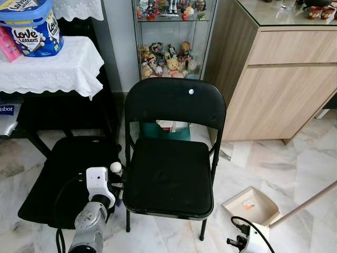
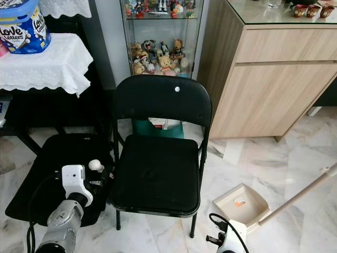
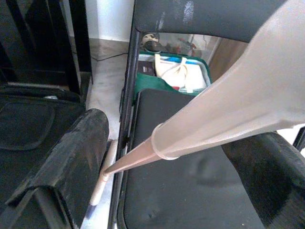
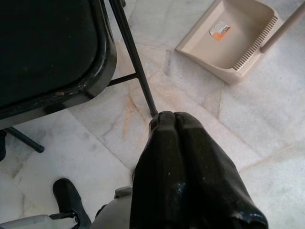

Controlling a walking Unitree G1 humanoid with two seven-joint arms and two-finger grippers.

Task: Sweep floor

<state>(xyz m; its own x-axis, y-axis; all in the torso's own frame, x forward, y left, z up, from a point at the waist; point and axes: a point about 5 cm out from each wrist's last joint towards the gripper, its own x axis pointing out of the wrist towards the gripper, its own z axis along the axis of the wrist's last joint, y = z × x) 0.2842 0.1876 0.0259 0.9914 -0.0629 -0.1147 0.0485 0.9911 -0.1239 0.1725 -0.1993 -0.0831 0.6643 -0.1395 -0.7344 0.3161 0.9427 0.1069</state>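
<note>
Open around a broom handle (image 3: pixel 200 129), left gripper (image 3: pixel 157 157).

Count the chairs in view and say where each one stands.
1. The black folding chair stands on the marble floor before the glass cabinet, with the dustpan off its front right leg. Others may stand out of frame.

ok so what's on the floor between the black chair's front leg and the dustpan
Nothing: in the right wrist view the stretch from the chair leg to the dustpan is bare marble floor. The right gripper hangs shut above it.
</note>
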